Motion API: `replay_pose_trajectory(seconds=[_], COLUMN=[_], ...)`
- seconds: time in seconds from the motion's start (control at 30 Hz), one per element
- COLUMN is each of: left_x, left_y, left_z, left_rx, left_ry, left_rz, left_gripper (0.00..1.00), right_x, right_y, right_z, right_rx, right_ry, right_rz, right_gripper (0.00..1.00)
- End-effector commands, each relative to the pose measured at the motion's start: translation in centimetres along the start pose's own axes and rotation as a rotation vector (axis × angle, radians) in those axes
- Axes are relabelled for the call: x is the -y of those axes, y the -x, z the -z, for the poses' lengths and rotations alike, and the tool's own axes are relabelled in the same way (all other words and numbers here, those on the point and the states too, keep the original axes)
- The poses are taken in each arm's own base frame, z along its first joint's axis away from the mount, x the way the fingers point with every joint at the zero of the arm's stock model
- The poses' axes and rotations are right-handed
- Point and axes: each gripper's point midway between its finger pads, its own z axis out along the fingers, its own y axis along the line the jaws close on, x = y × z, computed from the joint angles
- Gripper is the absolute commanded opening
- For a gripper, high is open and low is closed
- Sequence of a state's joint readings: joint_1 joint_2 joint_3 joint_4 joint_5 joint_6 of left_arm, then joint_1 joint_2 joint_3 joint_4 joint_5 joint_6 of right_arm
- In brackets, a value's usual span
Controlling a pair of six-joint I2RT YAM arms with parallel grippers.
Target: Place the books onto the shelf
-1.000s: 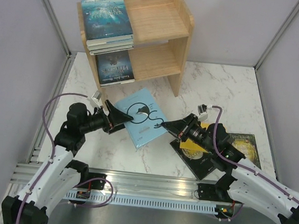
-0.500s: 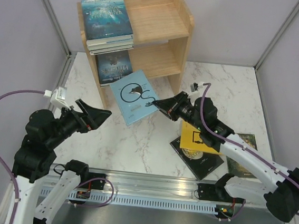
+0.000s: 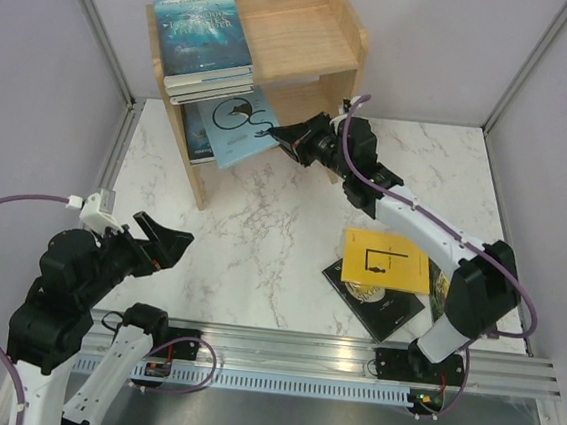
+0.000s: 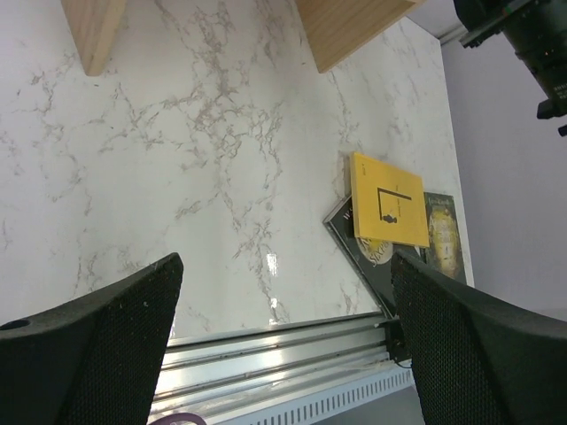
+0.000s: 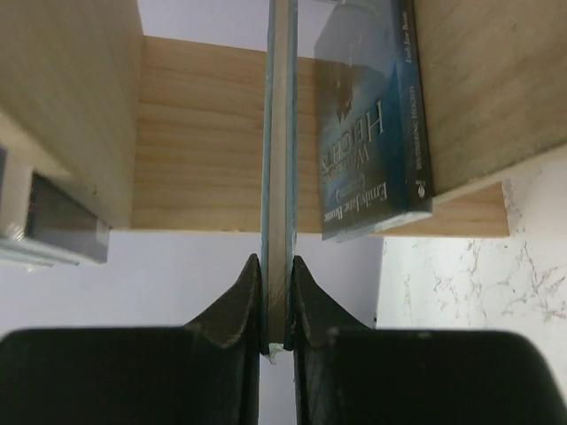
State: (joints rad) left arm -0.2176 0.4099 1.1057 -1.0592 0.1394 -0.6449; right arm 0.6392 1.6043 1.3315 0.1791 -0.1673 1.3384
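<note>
on the top tier of the wooden shelf (image 3: 326, 36): a flat stack of books (image 3: 201, 44), teal-blue cover uppermost, at the left end; open wood to its right. lower tier: one dark blue book (image 3: 196, 136) at the left, and the pale blue book (image 3: 240, 120) tilted over it, partly inside the opening, its near edge pinched in the closed right gripper (image 3: 279, 138). right wrist view shows the held book edge-on between the fingers, and the word "heights" on the dark blue cover. left wrist view shows plainly the green-gold book (image 4: 443, 232) beside the yellow book (image 4: 388, 211), which lies on a black book (image 4: 353, 237) near the front right rail. left gripper (image 3: 169, 232) spread wide, holding nothing, raised over the front left corner. open marble table (image 3: 263, 221) lies between shelf and loose books.
</note>
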Motion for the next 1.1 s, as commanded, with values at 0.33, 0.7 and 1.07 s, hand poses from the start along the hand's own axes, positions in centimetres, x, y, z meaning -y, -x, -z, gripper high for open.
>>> replay_pose_trajectory(seconds=[0.33, 0.7, 1.07], left_x=[-2.2, -2.8, -2.5], left_y=[-1.8, -2.5, -2.6], left_z=[0.0, -0.5, -0.8], left_rx=[-0.046, -0.058, -0.064], left_ry=[0.062, 0.069, 0.054], left_rz=[-0.068, -0.061, -0.037], left_gripper=[1.0, 1.0, 1.0], right_x=[-2.9, -0.8, 3.9], right_y=[-2.4, -5.3, -0.8], right_z=[-8.6, -8.9, -3.8], right_rx=[-0.033, -0.098, -0.01], right_ry=[0.133, 0.049, -0.281], right_rz=[-0.002, 0.086, 0.29], right_gripper=[0.0, 0.69, 0.98])
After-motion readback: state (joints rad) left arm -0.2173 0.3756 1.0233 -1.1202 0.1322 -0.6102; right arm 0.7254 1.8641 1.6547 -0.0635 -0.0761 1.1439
